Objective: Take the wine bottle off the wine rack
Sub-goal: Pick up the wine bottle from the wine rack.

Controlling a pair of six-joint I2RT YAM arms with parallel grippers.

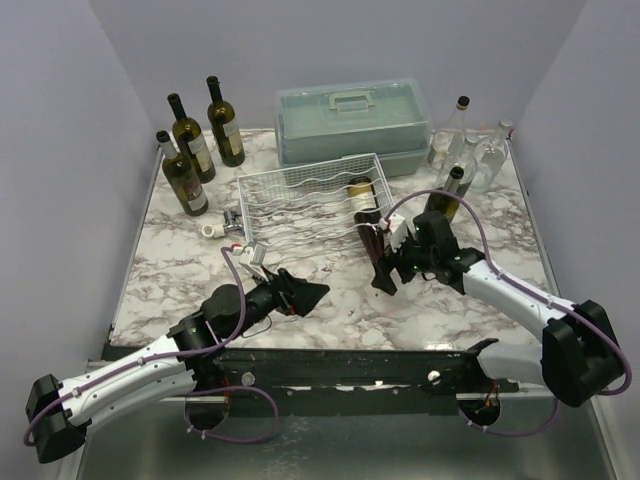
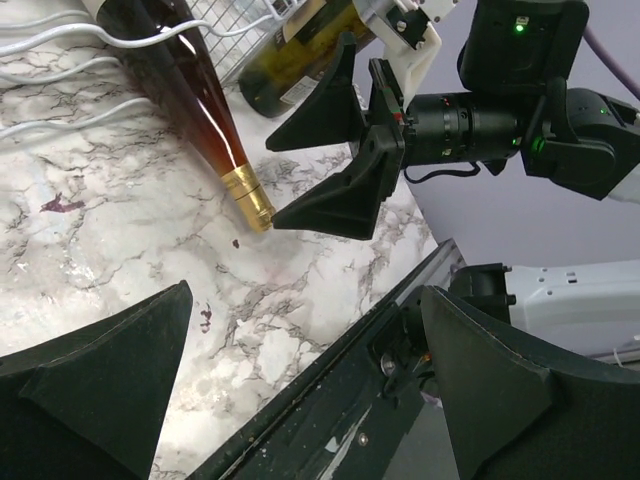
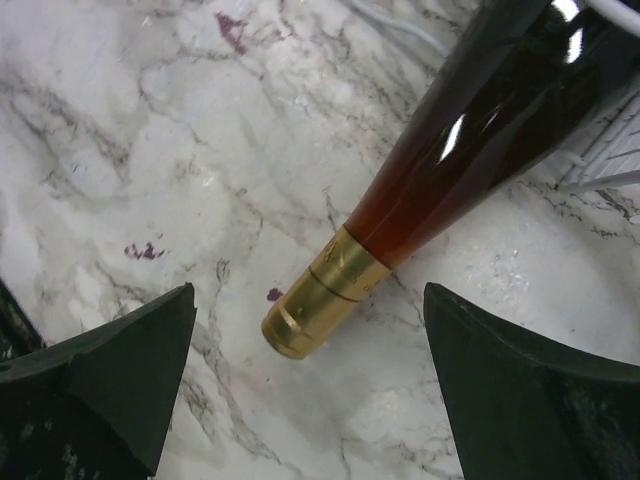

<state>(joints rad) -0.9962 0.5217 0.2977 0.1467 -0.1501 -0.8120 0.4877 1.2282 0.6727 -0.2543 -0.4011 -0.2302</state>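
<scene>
We are lining up the grasp: the wine bottle (image 3: 450,160) lies in the wine rack's (image 1: 300,195) right groove, its gold-capped neck jutting between our right gripper's (image 3: 310,300) wide-open, empty jaws, the left gripper (image 1: 315,293) open and idle, so next we reckon on closing round the neck and pulling.

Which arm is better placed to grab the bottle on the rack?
Right. The right gripper, open, is lined up close at the gold cap of the wine bottle sticking out of the rack; the left gripper, also open, sits farther away.
</scene>
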